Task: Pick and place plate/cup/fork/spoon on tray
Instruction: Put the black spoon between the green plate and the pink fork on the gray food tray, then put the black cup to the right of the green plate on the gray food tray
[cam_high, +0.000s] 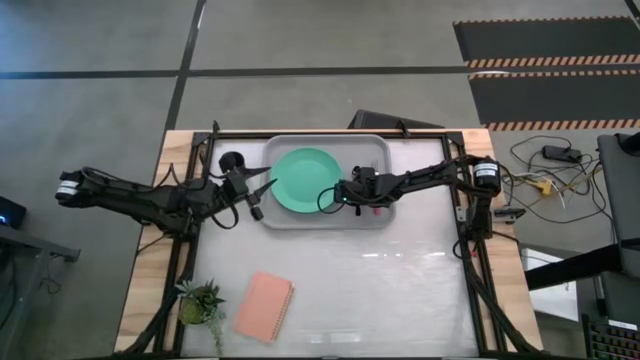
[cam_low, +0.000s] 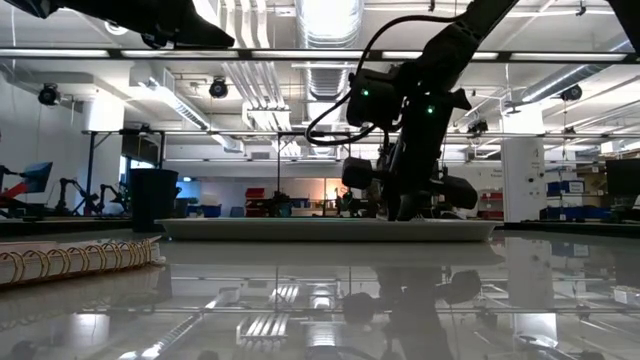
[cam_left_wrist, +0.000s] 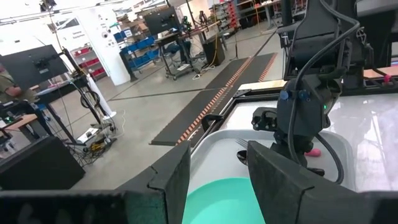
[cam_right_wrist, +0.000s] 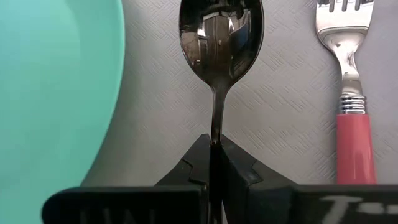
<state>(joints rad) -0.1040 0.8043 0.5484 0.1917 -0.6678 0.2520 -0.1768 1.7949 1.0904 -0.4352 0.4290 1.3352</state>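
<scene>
On the light-grey rimmed tray (cam_right_wrist: 280, 112): slim black spoon (cam_right_wrist: 220, 43), handle clamped between right gripper (cam_right_wrist: 215, 163) fingers, lying between mint-green round plate (cam_right_wrist: 50, 93) and red-handled fork (cam_right_wrist: 352, 106). Advice: release straight, lift clear without nudging fork. Left gripper (cam_high: 262, 193) waits open at the tray's edge.

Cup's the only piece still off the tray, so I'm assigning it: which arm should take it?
Left. The cup stands beside the tray's left end, close to the open left gripper. The right gripper is shut on the spoon over the tray.
</scene>
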